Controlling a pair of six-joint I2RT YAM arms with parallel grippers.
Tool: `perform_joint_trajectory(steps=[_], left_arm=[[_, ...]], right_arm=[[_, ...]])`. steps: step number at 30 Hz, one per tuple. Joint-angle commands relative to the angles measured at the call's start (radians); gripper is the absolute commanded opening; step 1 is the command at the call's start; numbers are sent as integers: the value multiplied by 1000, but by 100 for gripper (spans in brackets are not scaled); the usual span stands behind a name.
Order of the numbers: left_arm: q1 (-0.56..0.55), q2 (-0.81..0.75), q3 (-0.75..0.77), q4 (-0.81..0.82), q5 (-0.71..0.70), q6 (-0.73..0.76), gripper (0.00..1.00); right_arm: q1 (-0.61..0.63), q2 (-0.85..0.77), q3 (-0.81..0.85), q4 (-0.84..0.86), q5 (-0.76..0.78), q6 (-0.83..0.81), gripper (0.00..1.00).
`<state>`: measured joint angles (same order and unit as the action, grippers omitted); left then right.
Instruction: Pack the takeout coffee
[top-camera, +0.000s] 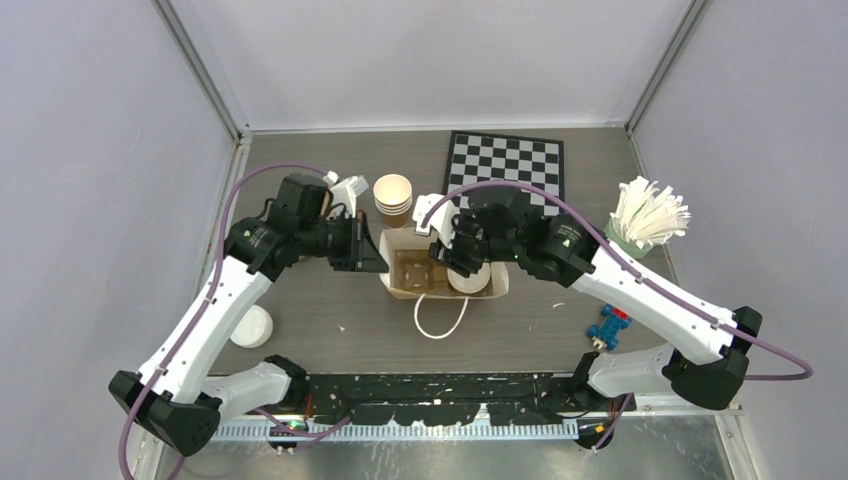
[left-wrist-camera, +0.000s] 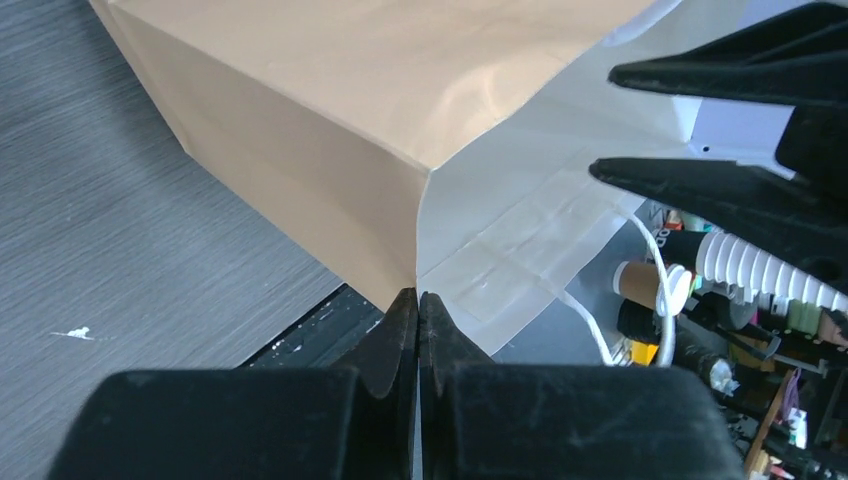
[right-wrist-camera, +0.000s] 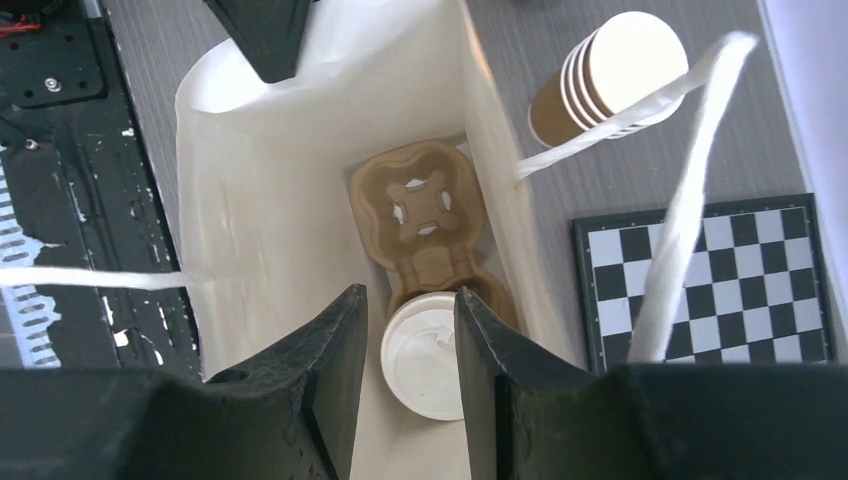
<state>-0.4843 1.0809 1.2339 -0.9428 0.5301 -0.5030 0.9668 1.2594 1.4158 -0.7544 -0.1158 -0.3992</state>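
Observation:
The takeout coffee (right-wrist-camera: 425, 355), a cup under a round white lid, stands in a brown pulp carrier (right-wrist-camera: 420, 215) at the bottom of the open paper bag (right-wrist-camera: 260, 200). My right gripper (right-wrist-camera: 410, 300) hangs just above the lid, open, its fingers on either side and apart from it. From above, the lid (top-camera: 470, 280) shows under the right gripper (top-camera: 462, 262). My left gripper (left-wrist-camera: 417, 295) is shut on the corner edge of the bag (left-wrist-camera: 330, 120), holding its left end (top-camera: 395, 292).
A stack of lidless tan cups (top-camera: 393, 197) stands just behind the bag. A checkerboard (top-camera: 505, 165) lies at the back right. A cup of white sticks (top-camera: 645, 218) and a blue toy (top-camera: 607, 326) sit on the right; a loose white lid (top-camera: 252, 326) lies front left.

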Motion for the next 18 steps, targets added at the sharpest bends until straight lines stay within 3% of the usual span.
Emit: perform_joint_trajectory(steps=[1,13,18], left_arm=[[-2,21,60,-17,-1,-54,0],[-2,91,136,-136,-76,-171,0],[0,98,158,-173,-116,-184,0]], right_arm=[[3,-1,-13,19,-40,38,43],[3,-6,69,117,-88,249,47],[4,-4,89,182,48,393,54]])
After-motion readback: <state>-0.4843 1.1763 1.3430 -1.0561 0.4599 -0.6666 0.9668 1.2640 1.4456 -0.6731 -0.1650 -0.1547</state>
